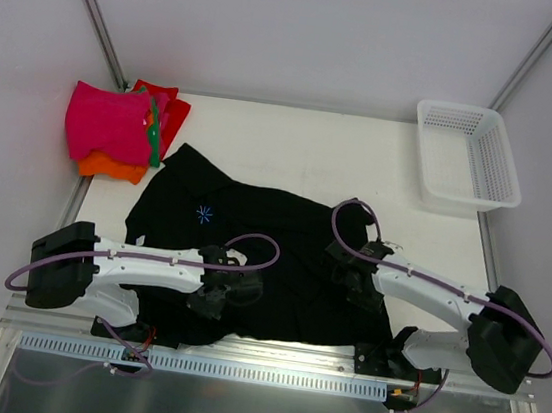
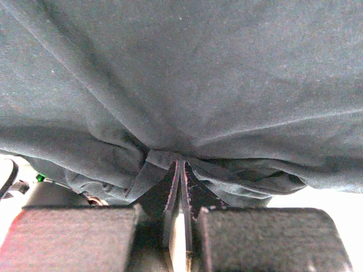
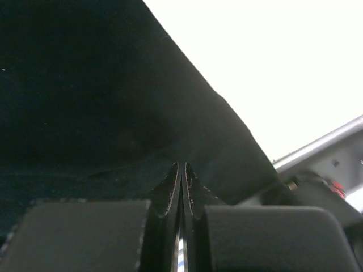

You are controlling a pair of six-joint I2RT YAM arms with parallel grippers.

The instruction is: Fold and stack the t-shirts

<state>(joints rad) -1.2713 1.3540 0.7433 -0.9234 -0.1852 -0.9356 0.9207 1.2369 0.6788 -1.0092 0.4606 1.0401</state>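
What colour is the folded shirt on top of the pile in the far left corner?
Bright pink; the top view shows this folded shirt best.

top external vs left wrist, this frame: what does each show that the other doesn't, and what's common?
Only top external: the whole layout. The folded shirt stack of pink, orange, red and green sits at the far left corner, the white mesh basket at the far right. The right hand is on the near right part of the black t-shirt, which has a small light-blue print.
Only left wrist: the pinch up close, with the left hand shut and cloth bunched into a fold at its tips.
Both: the black t-shirt, wrinkled, with the left hand on it.
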